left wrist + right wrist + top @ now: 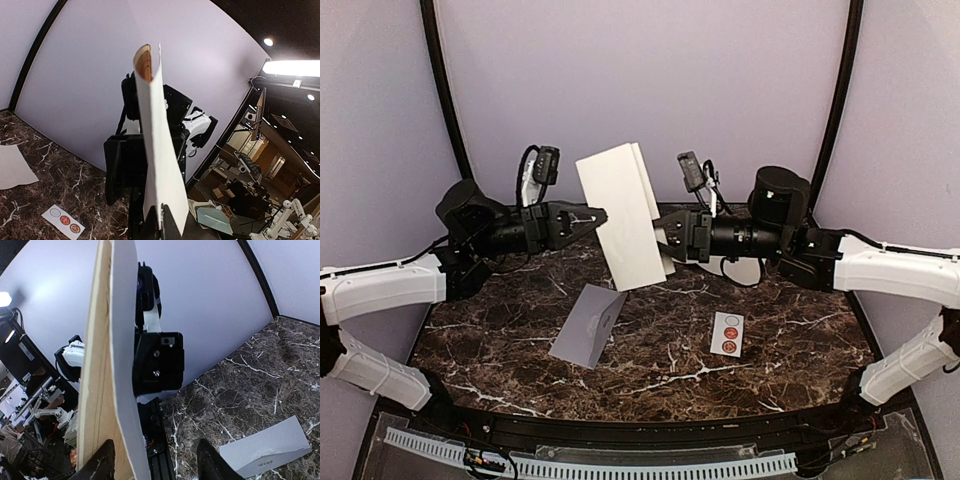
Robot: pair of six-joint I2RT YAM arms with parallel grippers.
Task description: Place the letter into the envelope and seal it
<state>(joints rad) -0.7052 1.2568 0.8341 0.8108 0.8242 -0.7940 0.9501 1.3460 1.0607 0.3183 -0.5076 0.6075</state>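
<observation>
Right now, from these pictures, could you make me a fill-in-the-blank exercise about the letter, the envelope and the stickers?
1. The white letter is pinched upright in the air by the fingers of the ___ arm.
2. The right fingers stand ___, with a clear gap between them.
3. In the top view, the envelope lies on the table to the ___ of the sticker strip.
4. The sticker strip carries two round seals of ___ colour.
Missing words: left; open; left; red.
</observation>
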